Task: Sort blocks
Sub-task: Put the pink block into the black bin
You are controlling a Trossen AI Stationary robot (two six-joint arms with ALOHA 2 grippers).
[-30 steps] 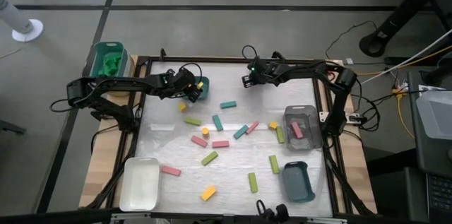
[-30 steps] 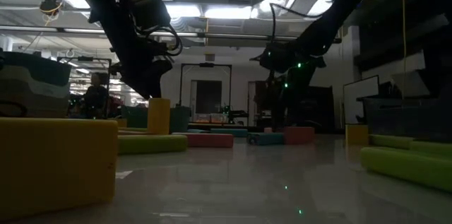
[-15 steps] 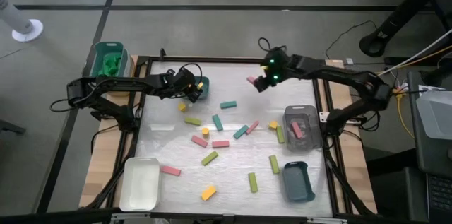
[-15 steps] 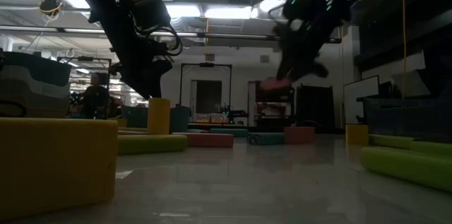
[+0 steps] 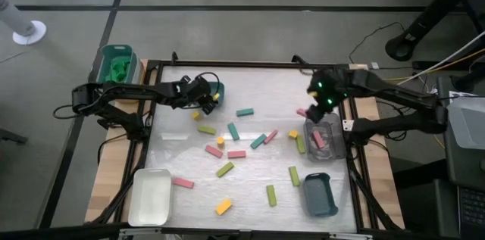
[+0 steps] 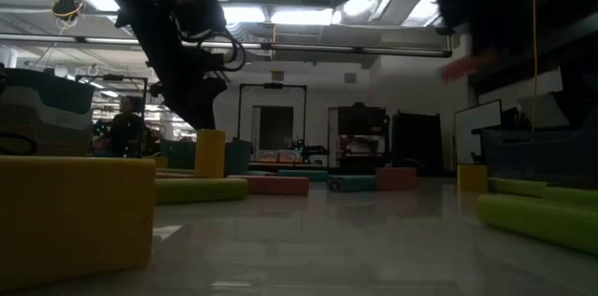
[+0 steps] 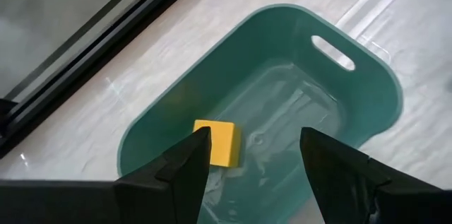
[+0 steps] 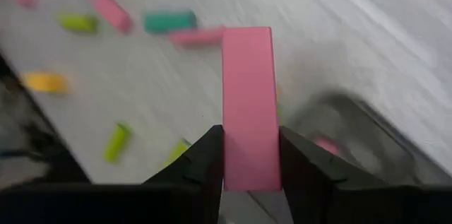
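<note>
Right gripper (image 8: 251, 155) clamped on a pink block (image 8: 247, 104), held in the air just beside the grey tray (image 5: 324, 135). Left gripper (image 7: 254, 155) partly open, empty, over the teal tray (image 7: 353, 90) containing one yellow block (image 7: 217, 142). No readable markings.

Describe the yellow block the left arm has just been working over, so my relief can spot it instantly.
Start at the teal tray at the table's far left, under the open left gripper. The yellow block lies inside it, a short square piece against the tray wall. It is the only block visible in that tray; most of the others lie loose on the table.
</note>
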